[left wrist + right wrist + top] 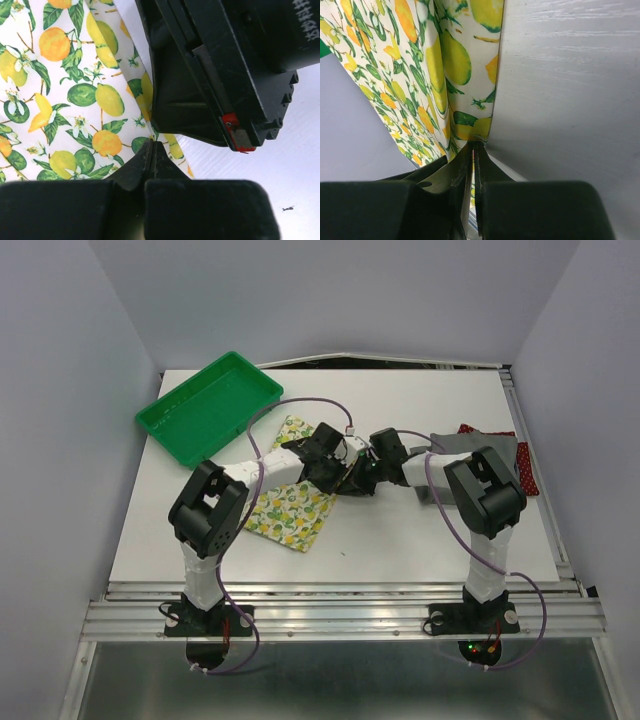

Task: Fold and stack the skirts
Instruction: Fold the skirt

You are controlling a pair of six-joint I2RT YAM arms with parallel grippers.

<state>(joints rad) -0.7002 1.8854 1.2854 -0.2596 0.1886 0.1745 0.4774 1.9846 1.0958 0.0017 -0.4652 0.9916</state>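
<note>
The lemon-print skirt point(288, 508) lies spread flat on the table, left of centre. Both grippers meet at its right edge. In the top view my left gripper point(347, 478) and right gripper point(362, 480) are nearly touching. In the left wrist view my left gripper point(152, 145) is shut, its tips pinched on the hem of the lemon skirt point(75, 95). My right gripper point(475, 146) is shut on the same edge of the lemon skirt point(445, 65), and the cloth rises from its tips. The grey skirt point(452, 444) and the dark red dotted skirt point(526, 468) lie at the right, partly behind the right arm.
A green plastic tray point(170, 418) sits at the back left, close to the lemon skirt's far corner. The right arm's black housing point(215, 75) fills the upper right of the left wrist view. Bare white table point(400, 540) lies in front of the grippers.
</note>
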